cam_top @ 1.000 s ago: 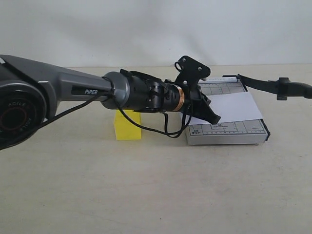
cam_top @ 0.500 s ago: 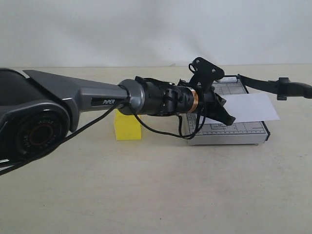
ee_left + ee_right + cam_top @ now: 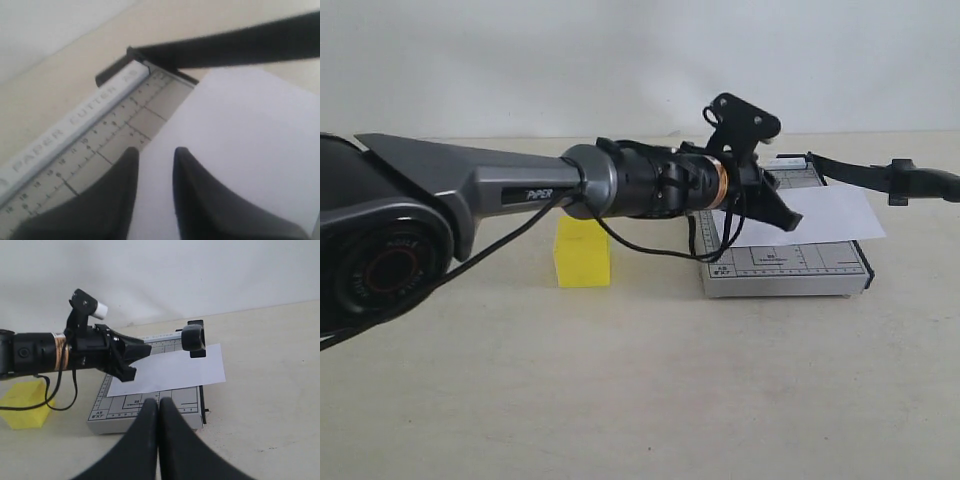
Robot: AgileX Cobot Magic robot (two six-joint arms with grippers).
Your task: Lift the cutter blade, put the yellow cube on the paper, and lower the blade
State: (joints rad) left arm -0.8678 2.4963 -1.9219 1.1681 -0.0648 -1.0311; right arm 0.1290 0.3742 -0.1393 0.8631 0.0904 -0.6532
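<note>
The cutter blade (image 3: 860, 172) stands raised, its thick handle (image 3: 193, 338) hanging over the right side of the grey cutter base (image 3: 785, 268). The white paper (image 3: 830, 215) lies on the base and overhangs its right edge. My left gripper (image 3: 785, 208) reaches across to the paper's left part. In the left wrist view this gripper (image 3: 155, 152) has a narrow gap between its fingertips, and the paper (image 3: 240, 150) shows through it. The yellow cube (image 3: 582, 253) sits on the table left of the base, behind the left arm. My right gripper (image 3: 159, 402) is shut on nothing, in front of the base.
The left arm's thick grey link (image 3: 470, 190) and its loose black cable (image 3: 660, 250) span the left half of the exterior view, above the cube. A white wall (image 3: 640, 60) stands behind the beige table (image 3: 640, 400).
My left arm has reached further right over the cutter base. The paper has slid right with it and now sticks out past the base's right edge. Cube and blade are unmoved.
</note>
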